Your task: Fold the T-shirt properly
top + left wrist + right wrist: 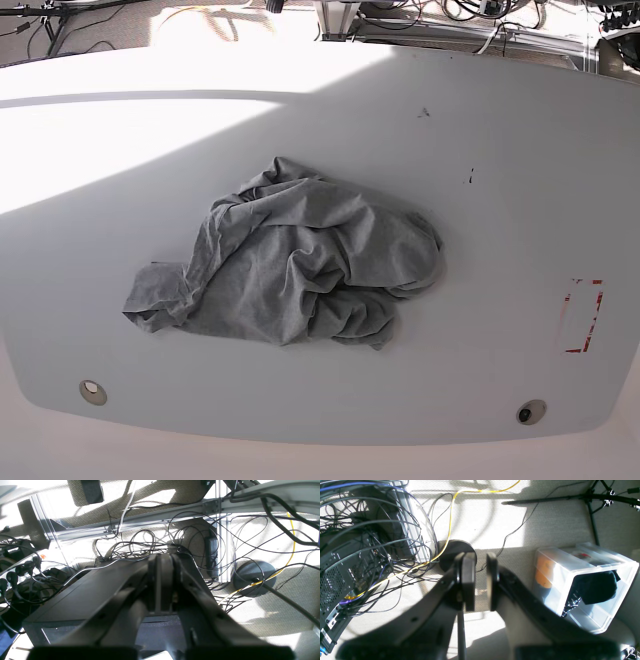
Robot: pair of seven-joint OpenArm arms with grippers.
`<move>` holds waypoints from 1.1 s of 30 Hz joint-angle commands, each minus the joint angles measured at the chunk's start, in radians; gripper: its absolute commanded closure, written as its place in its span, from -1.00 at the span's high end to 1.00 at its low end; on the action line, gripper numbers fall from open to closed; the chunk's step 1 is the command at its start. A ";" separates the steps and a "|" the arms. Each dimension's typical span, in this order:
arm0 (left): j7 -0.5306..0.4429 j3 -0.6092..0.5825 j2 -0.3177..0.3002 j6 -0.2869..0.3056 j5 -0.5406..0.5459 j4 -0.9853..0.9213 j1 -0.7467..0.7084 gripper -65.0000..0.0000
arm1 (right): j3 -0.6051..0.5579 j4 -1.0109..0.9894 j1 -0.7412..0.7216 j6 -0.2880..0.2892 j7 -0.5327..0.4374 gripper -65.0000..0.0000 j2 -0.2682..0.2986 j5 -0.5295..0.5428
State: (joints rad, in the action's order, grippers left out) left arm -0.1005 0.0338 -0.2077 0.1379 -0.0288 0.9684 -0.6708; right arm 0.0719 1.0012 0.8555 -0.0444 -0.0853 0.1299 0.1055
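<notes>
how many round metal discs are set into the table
2: one round disc near the front edge of the table, base view's left; the other front right. The T-shirt may hide more.

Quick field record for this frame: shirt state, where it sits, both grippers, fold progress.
cloth: heather-grey cotton T-shirt, crumpled in a heap
location: middle of the white table
left gripper: shut, empty, pointed at the floor cables
right gripper: jaws slightly apart, empty, pointed at the floor
arms in base view: neither visible
fold progress: not started
other: red rectangle mark near the table edge
</notes>
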 commanded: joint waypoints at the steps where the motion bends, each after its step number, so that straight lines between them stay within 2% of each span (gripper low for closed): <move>1: -0.009 0.005 -0.006 -0.005 0.002 0.051 -0.036 -0.96 | 0.037 0.089 0.068 0.001 -0.004 -0.78 0.004 -0.003; 9: -0.010 0.007 0.002 -0.002 0.002 0.129 -0.079 -0.96 | 0.059 0.156 0.108 0.004 -0.006 -0.78 0.003 -0.003; 11: -0.011 0.006 0.009 0.000 0.004 0.203 -0.105 -0.96 | 0.082 0.204 0.129 0.006 -0.003 -0.78 0.005 0.002; 33: -0.010 0.016 0.004 -0.001 0.001 0.285 -0.130 -0.96 | 0.114 0.284 0.167 0.016 0.016 -0.78 0.007 0.001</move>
State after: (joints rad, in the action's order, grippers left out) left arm -0.0978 0.0456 -0.1925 0.1352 -0.0292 1.2320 -0.7731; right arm 0.1921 1.2694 0.9905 -0.0330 -0.0669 0.1284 0.1055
